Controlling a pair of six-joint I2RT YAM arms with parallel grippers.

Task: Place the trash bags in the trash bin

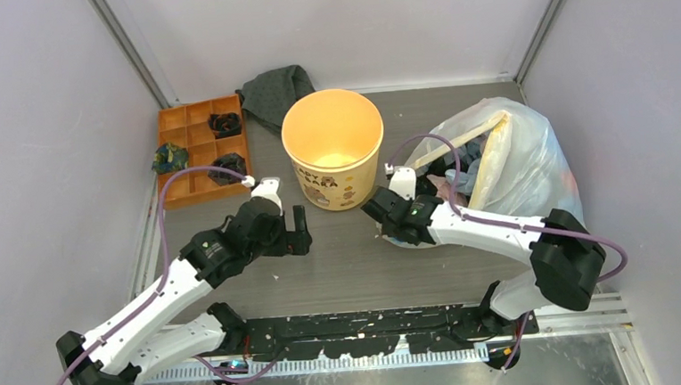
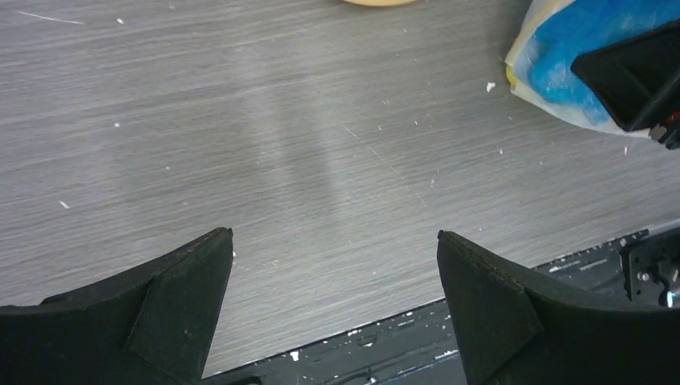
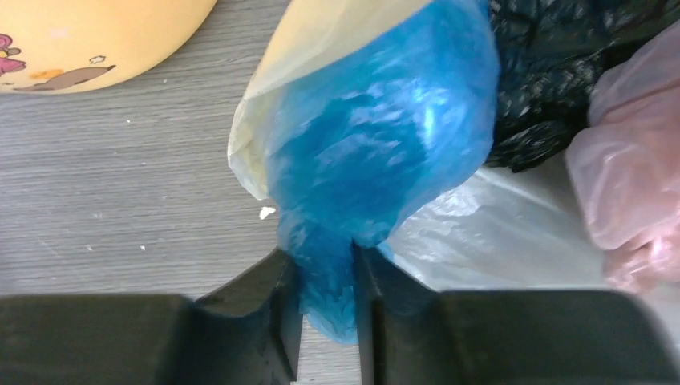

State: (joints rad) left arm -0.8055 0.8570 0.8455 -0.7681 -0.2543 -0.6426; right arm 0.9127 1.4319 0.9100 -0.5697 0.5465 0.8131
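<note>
The trash bin (image 1: 332, 148) stands upright on the grey table (image 1: 342, 273), its mouth open and facing up. Just to the right of the bin's base, the right gripper (image 3: 327, 305) is closed on the trash bag (image 3: 377, 152). A bunched blue tail of the bag passes down through the narrow gap between the two fingers and sticks out a little below them. The rest of the bag swells out beyond the fingertips as a crinkly blue bulge. The bag is outside the bin, on the bin's right, and no part of it reaches the rim.

The bulge lies against the yellowish mouth of a large whitish sack (image 1: 522, 159), which sits further right of the bin. Black plastic (image 3: 553, 80) and pink plastic (image 3: 633, 176) show inside that sack, on the side of the blue bag away from the bin.

The left gripper (image 2: 335, 265) hangs over bare table just off the left of the bin's base, its jaws spread wide with nothing between them.

An orange tray (image 1: 193, 152) lies to the left of the bin, and a dark cloth (image 1: 277, 94) lies behind the bin on its left.
</note>
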